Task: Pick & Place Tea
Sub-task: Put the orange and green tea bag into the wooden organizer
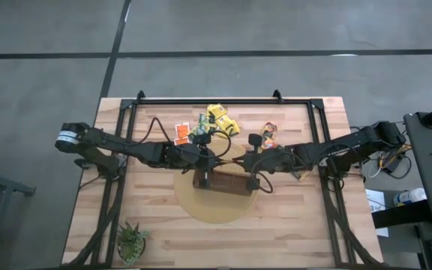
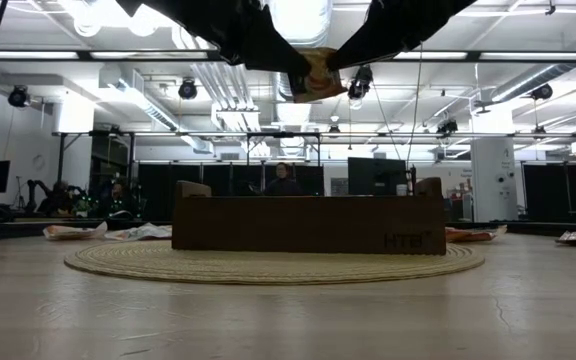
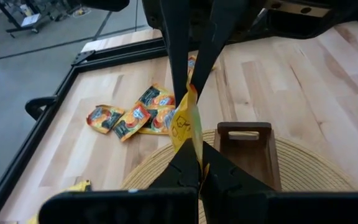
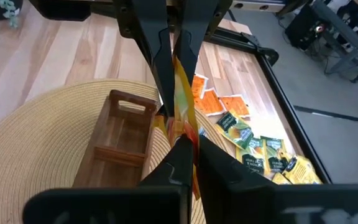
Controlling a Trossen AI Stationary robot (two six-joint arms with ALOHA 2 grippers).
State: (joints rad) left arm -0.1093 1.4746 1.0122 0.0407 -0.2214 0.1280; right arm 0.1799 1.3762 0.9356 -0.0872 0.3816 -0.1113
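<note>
High view: both arms reach in over the middle of the tabletop (image 1: 163, 232), meeting above the brown box (image 1: 223, 182) that sits on the round woven mat (image 1: 201, 210).

Low view — one yellow sachet (image 2: 313, 75) hangs in the air above the box (image 2: 308, 225), pinched from two sides at once, well clear of the box top.

Left wrist view: left gripper (image 3: 199, 163) has its fingers pressed together on one edge of the sachet (image 3: 184, 121); the right arm's fingers come in from the far side and clamp the opposite edge. Box end compartment (image 3: 244, 152) lies just beyond and below.

Right wrist view: right gripper (image 4: 190, 142) fingers also pressed shut on the same sachet (image 4: 182, 93), left arm's fingers facing it.

Loose tea on the tabletop, far side of the mat:
- orange sachets (image 1: 181, 132) near the left arm
- yellow and green sachets (image 1: 220, 118) at the far middle
- dark orange sachets (image 1: 269, 133) near the right arm

Potted plant (image 1: 132, 241) stands at the near left corner.
</note>
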